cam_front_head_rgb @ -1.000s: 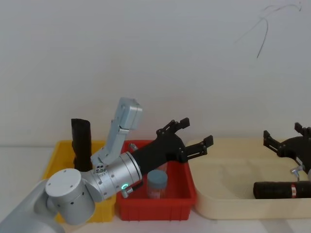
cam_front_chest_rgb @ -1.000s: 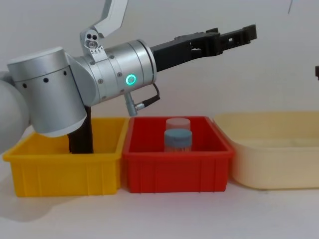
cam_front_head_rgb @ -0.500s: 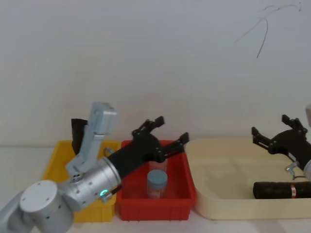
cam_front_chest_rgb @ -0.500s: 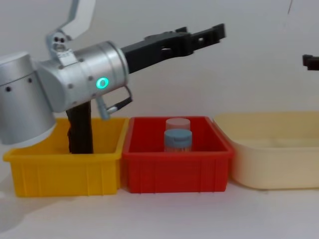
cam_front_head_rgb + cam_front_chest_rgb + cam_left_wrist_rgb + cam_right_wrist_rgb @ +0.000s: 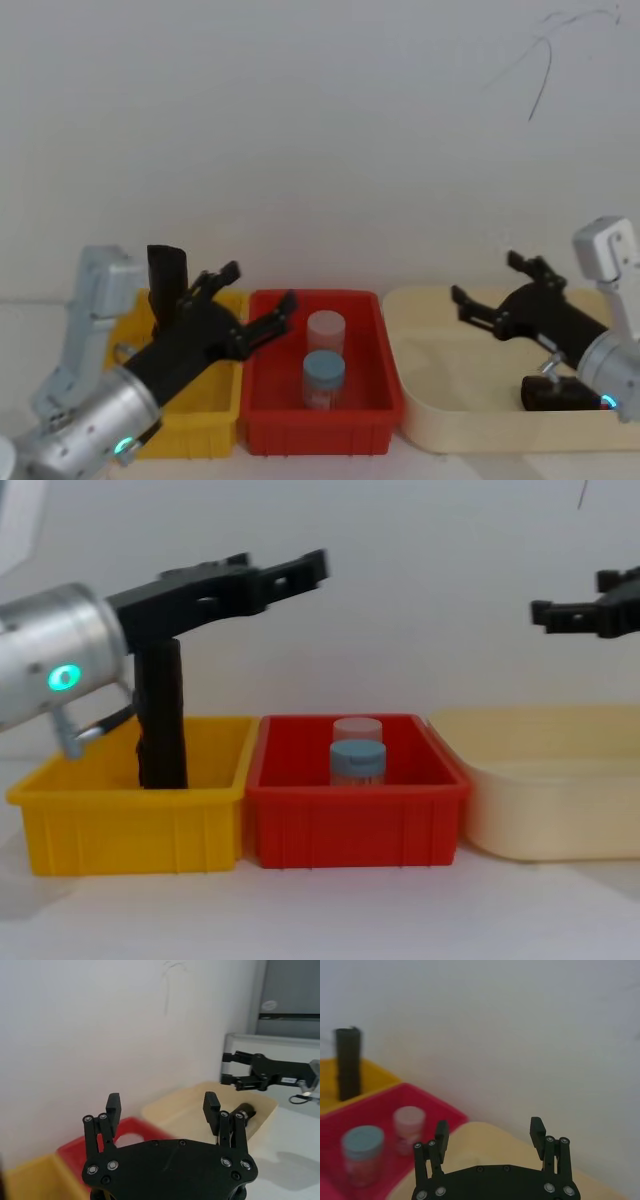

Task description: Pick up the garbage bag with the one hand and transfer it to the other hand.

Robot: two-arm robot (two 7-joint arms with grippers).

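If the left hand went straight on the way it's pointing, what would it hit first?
Probably the wall. The left hand is open and points above the red bin and its jars, with bare wall beyond its fingers in the wrist view. Depth is unclear.

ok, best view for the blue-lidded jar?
Head view: the blue-lidded jar shows whole, from above. Chest view hides its base behind the wall of the red bin; right wrist view catches it closer but blurred.

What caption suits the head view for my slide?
Left gripper, jaws open, near the upright black roll; right gripper open over cream tray.
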